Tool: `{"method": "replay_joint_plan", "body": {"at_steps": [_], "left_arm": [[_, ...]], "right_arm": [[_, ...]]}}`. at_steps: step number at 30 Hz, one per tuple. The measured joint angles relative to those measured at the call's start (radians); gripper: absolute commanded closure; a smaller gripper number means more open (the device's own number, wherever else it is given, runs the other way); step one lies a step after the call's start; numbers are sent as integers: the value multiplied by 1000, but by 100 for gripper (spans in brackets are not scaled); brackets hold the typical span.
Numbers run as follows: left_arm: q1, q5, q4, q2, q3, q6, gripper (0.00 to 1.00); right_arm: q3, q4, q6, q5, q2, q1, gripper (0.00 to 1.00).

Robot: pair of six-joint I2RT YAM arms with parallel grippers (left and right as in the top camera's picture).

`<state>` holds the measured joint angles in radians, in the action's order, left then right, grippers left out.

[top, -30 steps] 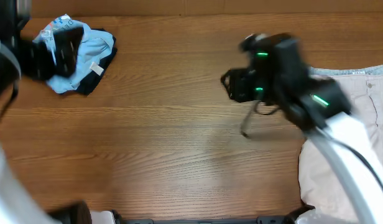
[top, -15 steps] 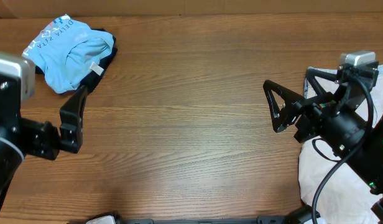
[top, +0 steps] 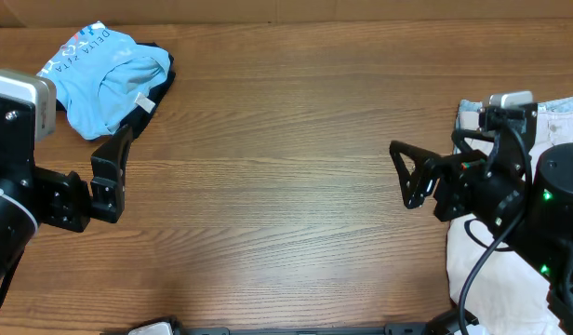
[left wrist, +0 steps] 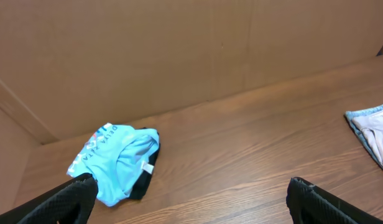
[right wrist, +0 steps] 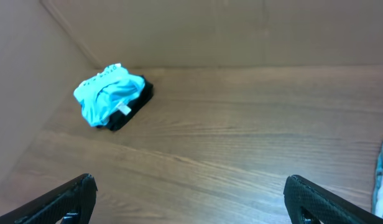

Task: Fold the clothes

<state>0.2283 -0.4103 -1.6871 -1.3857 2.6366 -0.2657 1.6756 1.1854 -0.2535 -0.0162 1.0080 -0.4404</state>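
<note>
Holding left pincer (left wrist: pixel 191 185) and right pincer (right wrist: pixel 191 183) spread wide, gripping nothing. Judging blue T-shirt (top: pixel 100 79), bunched far left, as needing flattening before folding squarely, and beige shorts (top: pixel 563 123), right edge, as already lying flat.

Soft, even light; sharp pictures in all but the slightly blurred right wrist view.
Your counter (top: pixel 268 186) shows only a faint pale sheen across its middle. The blue T-shirt (top: pixel 105 74) casts just a thin shadow. The pale garment (top: pixel 566 121) at the right edge looks washed out. Fingers of your left gripper (left wrist: pixel 191 182) and right gripper (right wrist: pixel 188 182) show sharply in the wrist views.
</note>
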Motion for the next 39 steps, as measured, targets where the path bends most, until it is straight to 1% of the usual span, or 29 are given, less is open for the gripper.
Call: {"method": "replay_joint_plan", "body": {"at_steps": [3, 6, 10, 15, 18, 22, 26, 30, 36, 39], "left_arm": [[0, 0, 0, 0, 0, 0, 0], [0, 0, 0, 0, 0, 0, 0], [0, 0, 0, 0, 0, 0, 0], [0, 0, 0, 0, 0, 0, 0], [0, 0, 0, 0, 0, 0, 0], [0, 0, 0, 0, 0, 0, 0], [0, 0, 0, 0, 0, 0, 0], [0, 0, -1, 0, 0, 0, 0], [0, 0, 0, 0, 0, 0, 0], [0, 0, -1, 0, 0, 0, 0]], "right_arm": [[0, -40, 57, 18, -2, 0, 0], [-4, -62, 172, 23, -9, 5, 0], [-82, -154, 322, 23, -59, 77, 0], [-315, -306, 399, -19, -210, 233, 0], [-510, -428, 420, -79, -340, 327, 0], [-755, -540, 431, -153, -485, 410, 0], [-981, -622, 438, -219, -587, 450, 0], [-1172, -701, 439, -252, -703, 454, 0], [-1401, -959, 438, -274, -842, 454, 0], [-1508, -1037, 438, -295, -927, 454, 0]]}}
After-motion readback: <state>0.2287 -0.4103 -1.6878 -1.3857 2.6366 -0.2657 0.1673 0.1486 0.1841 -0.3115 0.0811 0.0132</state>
